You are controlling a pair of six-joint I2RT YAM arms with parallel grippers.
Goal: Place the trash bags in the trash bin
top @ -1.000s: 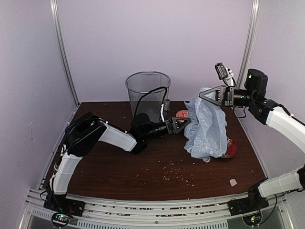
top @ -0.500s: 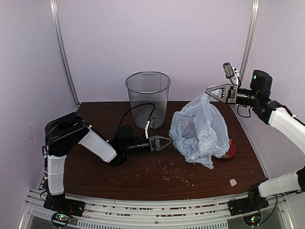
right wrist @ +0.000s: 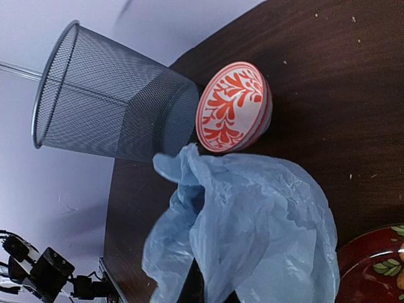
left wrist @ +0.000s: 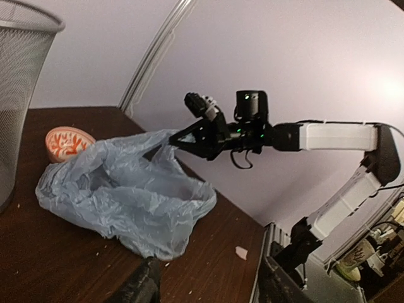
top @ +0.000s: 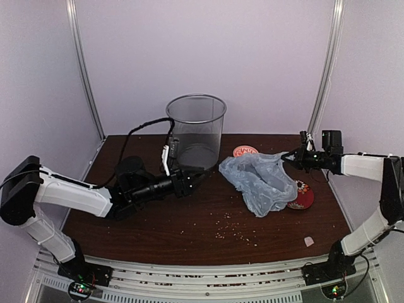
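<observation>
1. Plastic of the trash bag [top: 262, 183] is slumping on the table [top: 189, 221], to the right of the trash bin [top: 197, 129]. Its right side is lying against the red dish [top: 303, 199], and the small patterned bowl [top: 245, 151] is sitting just behind it. A second ago the bag was hanging high above the wood.
2. My right gripper [top: 290, 158] is pinching the bag's right-hand edge, jaws together on the film. It has come down low, so most of the bag is now lying rather than hanging.
3. My left gripper [top: 192, 180] is backing off. A second ago it was reaching in at the bag's left side. Now it is sitting apart from the bag, well above the table beside the bin, with its fingers standing apart and gripping nothing.
4. The bin is standing upright at the back, and no part of the bag is in it.
5. I am judging that the task is losing ground. I am holding only one edge, and the bag is sagging below the rim, so I am expecting to need a fresh lift, or a second grip, before carrying it over.
</observation>
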